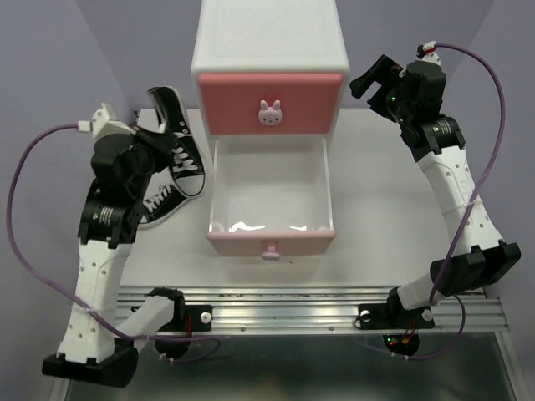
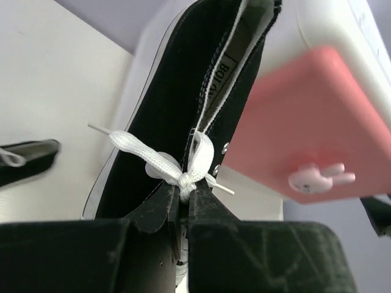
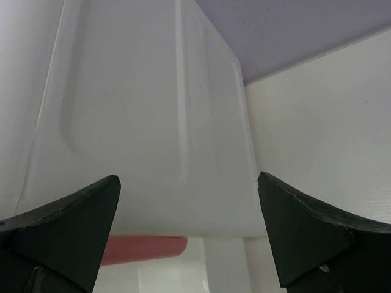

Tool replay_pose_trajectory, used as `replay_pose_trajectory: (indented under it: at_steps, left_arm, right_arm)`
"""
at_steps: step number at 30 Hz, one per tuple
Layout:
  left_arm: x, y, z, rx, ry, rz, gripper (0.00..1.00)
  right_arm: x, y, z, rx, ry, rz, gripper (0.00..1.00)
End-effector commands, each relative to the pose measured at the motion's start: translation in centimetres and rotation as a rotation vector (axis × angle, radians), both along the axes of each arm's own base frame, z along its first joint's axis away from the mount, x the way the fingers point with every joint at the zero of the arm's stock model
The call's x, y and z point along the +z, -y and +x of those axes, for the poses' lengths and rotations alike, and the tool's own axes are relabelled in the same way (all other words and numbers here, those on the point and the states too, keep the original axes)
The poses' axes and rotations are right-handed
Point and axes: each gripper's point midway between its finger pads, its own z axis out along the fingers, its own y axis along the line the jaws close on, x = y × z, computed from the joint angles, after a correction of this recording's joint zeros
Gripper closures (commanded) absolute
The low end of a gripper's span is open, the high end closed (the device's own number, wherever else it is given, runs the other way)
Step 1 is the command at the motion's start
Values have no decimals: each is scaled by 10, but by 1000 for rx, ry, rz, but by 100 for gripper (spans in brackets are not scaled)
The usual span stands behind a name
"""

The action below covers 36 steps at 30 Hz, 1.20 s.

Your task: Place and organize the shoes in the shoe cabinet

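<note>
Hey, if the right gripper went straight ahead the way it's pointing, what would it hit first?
Most likely the white side wall of the shoe cabinet, which fills the view between the open fingers of the right gripper.

We see two arms built alike: white plastic shells on the links, black housings at the joints. The left arm (image 1: 102,255) is at 8 o'clock in the top view, the right arm (image 1: 456,196) at 3 o'clock. A thin purple cable (image 1: 52,131) loops beside each, ending in a white plug (image 1: 84,126) near the wrist. The black bases (image 1: 170,307) sit on a ribbed metal rail (image 1: 292,316) at 6 o'clock. The left tool (image 2: 183,194) and right tool (image 3: 188,179) have matt black, slightly worn fingers.
</note>
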Motion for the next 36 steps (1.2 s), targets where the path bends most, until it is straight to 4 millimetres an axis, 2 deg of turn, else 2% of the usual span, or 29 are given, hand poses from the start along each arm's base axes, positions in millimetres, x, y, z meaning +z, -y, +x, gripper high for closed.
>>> replay_pose_trajectory:
  at_steps: [1, 3, 4, 6, 7, 14, 17, 18, 23, 30, 32, 36]
  left_arm:
    - [54, 53, 10, -66, 155, -44, 100]
    - [58, 72, 10, -77, 166, -57, 100]
    - [53, 91, 6, -88, 150, -69, 100]
    - [46, 107, -1, -103, 133, -72, 100]
    - [40, 121, -7, -127, 112, -89, 100]
    - [4, 153, -19, -199, 39, -45, 100]
    - [-13, 158, -24, -236, 18, -17, 100]
    - [-25, 159, -26, -249, 1, -2, 100]
    - [-60, 175, -31, -325, -56, 45, 100]
    - [-89, 170, -36, -330, -97, 110, 100]
    - [-103, 167, -37, -323, -128, 137, 100]
    - [-121, 173, -34, -344, -160, 187, 100]
  right_arm:
    - [28, 6, -9, -25, 92, 5, 0]
    - [28, 8, -12, -30, 94, 0, 0]
    - [28, 11, -14, -38, 97, -13, 0]
    - [29, 14, -16, -47, 101, -25, 0]
    - [29, 16, -17, -55, 102, -34, 0]
    - [30, 20, -24, -59, 108, -65, 0]
    - [27, 20, -26, -53, 104, -71, 0]
    - [26, 20, -26, -50, 103, -71, 0]
    - [23, 17, -25, -35, 97, -76, 0]
    - [16, 13, -26, -16, 81, -70, 0]
    - [15, 13, -26, -13, 80, -68, 0]
    - [13, 13, -24, -13, 77, -77, 0]
